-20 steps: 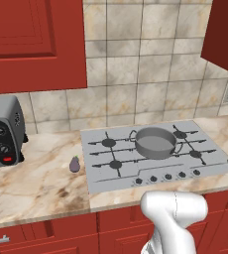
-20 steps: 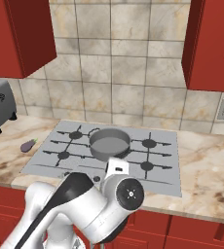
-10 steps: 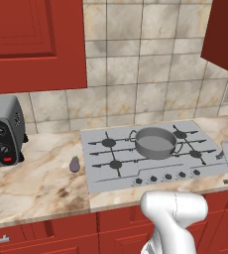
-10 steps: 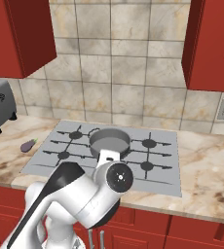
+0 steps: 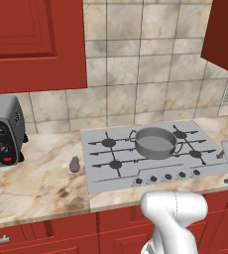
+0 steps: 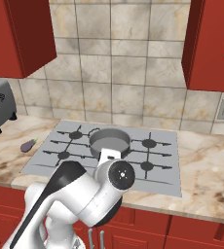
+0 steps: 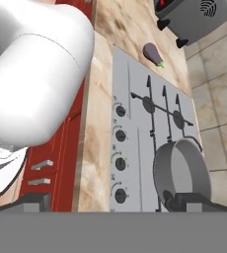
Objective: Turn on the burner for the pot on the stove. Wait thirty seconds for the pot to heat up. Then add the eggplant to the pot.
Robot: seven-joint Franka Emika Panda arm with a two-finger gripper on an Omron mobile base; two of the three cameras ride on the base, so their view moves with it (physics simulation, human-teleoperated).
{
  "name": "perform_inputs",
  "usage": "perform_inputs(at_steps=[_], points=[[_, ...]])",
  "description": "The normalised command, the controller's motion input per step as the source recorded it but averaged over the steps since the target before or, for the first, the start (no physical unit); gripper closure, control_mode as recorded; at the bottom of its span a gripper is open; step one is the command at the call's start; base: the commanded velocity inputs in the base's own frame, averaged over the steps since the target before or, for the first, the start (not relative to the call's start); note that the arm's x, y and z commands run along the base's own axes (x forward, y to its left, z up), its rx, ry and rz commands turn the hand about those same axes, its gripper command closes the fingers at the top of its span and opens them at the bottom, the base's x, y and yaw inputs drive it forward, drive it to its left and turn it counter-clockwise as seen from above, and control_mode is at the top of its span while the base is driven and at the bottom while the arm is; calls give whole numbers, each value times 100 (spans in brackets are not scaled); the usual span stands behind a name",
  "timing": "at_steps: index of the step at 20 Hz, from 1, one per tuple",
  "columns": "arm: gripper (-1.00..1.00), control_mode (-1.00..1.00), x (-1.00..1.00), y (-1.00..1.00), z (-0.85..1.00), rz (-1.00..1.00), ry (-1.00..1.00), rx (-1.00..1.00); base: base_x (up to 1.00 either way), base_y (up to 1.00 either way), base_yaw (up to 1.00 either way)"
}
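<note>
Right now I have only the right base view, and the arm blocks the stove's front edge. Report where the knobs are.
Observer: The left base view shows the knobs in a row along the stove's front edge.
Operator: Give me the hand's state.
Observer: In the hand view the hand is open, fingertips wide apart, holding nothing.
Operator: Say what it faces.
Observer: It looks along the knob row, with the pot beside it and the eggplant on the counter beyond.

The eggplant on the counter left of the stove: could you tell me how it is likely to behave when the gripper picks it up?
The eggplant looks smooth and egg-shaped, so it may roll if nudged and could slip between flat fingers. It is tiny beside the pot, so probably light. It lies on bare counter, apart from the stove, leaving room to approach.
</note>
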Motion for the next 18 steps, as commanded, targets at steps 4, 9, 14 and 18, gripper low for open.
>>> perform_inputs(at_steps=[4, 9, 14, 18], points=[[-100, -100, 0, 0, 0, 0, 0, 0, 0, 0, 0], [-100, -100, 0, 0, 0, 0, 0, 0, 0, 0, 0], [-100, -100, 0, 0, 0, 0, 0, 0, 0, 0, 0], [-100, -100, 0, 0, 0, 0, 0, 0, 0, 0, 0]])
